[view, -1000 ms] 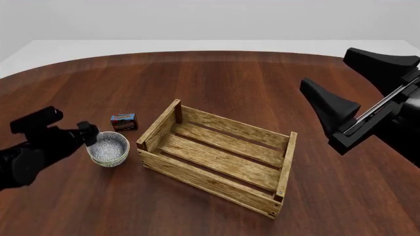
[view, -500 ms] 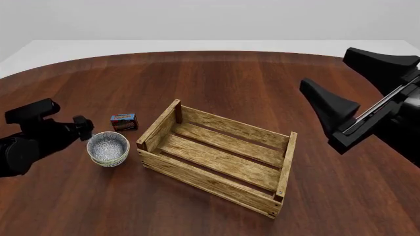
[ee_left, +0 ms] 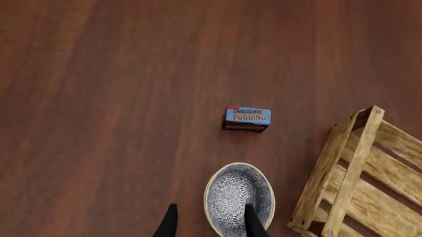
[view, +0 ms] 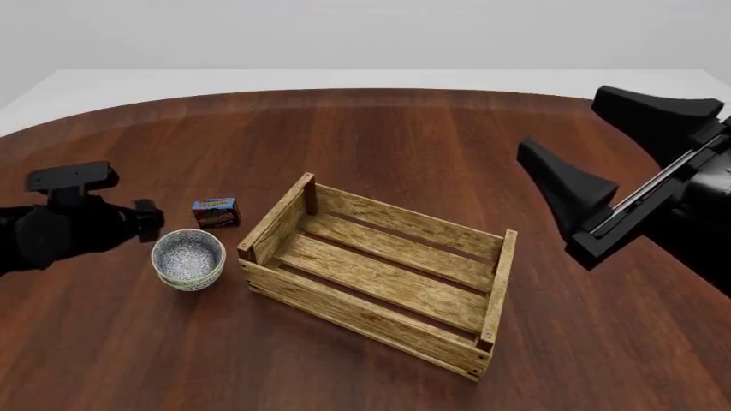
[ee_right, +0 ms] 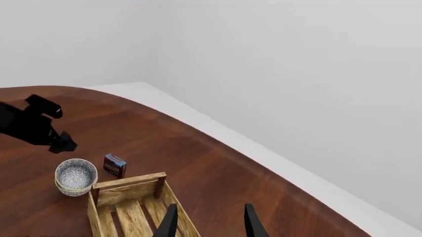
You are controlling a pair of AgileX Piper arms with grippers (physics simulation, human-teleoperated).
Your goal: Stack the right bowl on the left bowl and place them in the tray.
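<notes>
One patterned bowl [view: 188, 259] with a cream rim stands on the table just left of the tray [view: 383, 219], a light-brown slatted crate that is empty. I cannot tell whether a second bowl is nested in it; no other bowl shows. My left gripper [view: 146, 219] is open and empty, just left of the bowl and a little above it. In the left wrist view its fingertips [ee_left: 253, 223] hang over the near side of the bowl [ee_left: 238, 197], beside the tray's corner [ee_left: 349, 168]. My right gripper [view: 611, 154] is open and empty, high above the table right of the tray.
A small blue-red chocolate pudding box [view: 216, 211] lies just behind the bowl, also in the left wrist view [ee_left: 246, 119]. The right wrist view shows the bowl [ee_right: 76, 177], the box [ee_right: 114, 165], the tray [ee_right: 128, 190] and the left arm [ee_right: 33, 123] from far above.
My left gripper has drawn back from the bowl's rim, to the left and upward. The bowl stays where it was. The right arm has barely shifted.
</notes>
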